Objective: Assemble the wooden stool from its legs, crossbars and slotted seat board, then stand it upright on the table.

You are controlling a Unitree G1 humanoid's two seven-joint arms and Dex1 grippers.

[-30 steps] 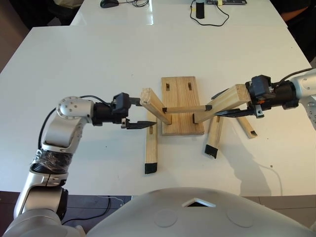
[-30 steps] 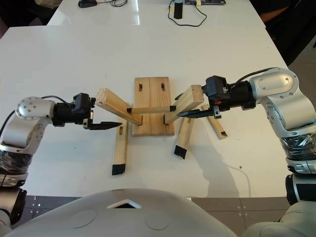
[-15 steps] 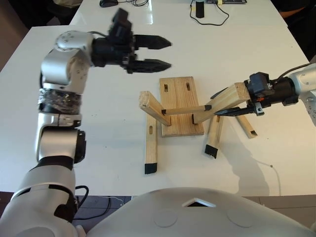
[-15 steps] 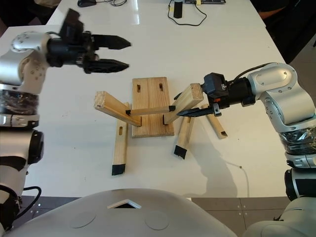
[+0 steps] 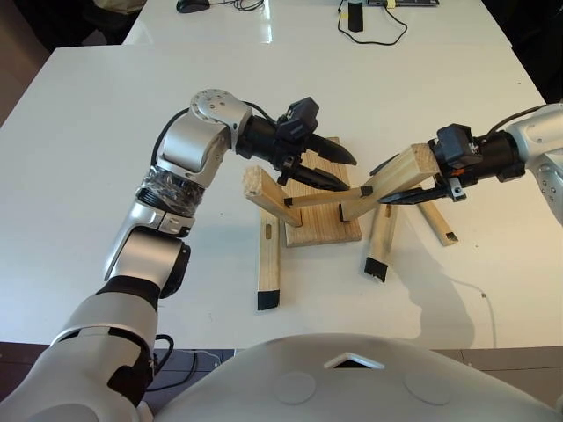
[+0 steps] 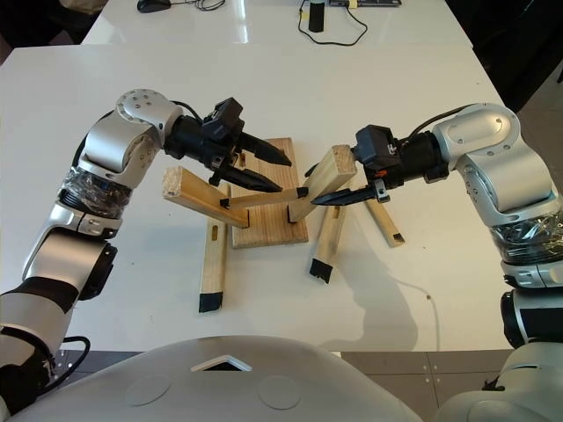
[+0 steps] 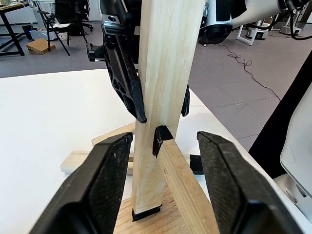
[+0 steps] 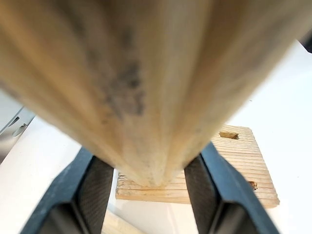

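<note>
Two wooden legs joined by a crossbar point(image 5: 324, 196) stand tilted over the slotted seat board point(image 5: 322, 230), which lies flat. My right gripper point(image 5: 387, 182) is shut on the right leg point(image 5: 400, 173), whose wood passes between its fingers point(image 8: 92, 195) in the right wrist view. The left leg point(image 5: 268, 197) is not held. My left gripper point(image 5: 349, 174) is open above the board, its fingers point(image 7: 105, 190) on either side of the joint between crossbar point(image 7: 187, 195) and right leg point(image 7: 163, 73). Whether they touch the wood is unclear.
A loose leg point(image 5: 268, 264) lies left of the board and another point(image 5: 380, 248) to its right, beside a shorter piece point(image 5: 438, 225). On the far table are a mouse point(image 5: 193, 5) and a black device point(image 5: 355, 16) with cable. A thin cable point(image 5: 488, 308) shadow lies front right.
My left gripper left the outer end of the left leg, swung high over the table, then came down at the crossbar from the far side. The right gripper kept its hold, shifting slightly left.
</note>
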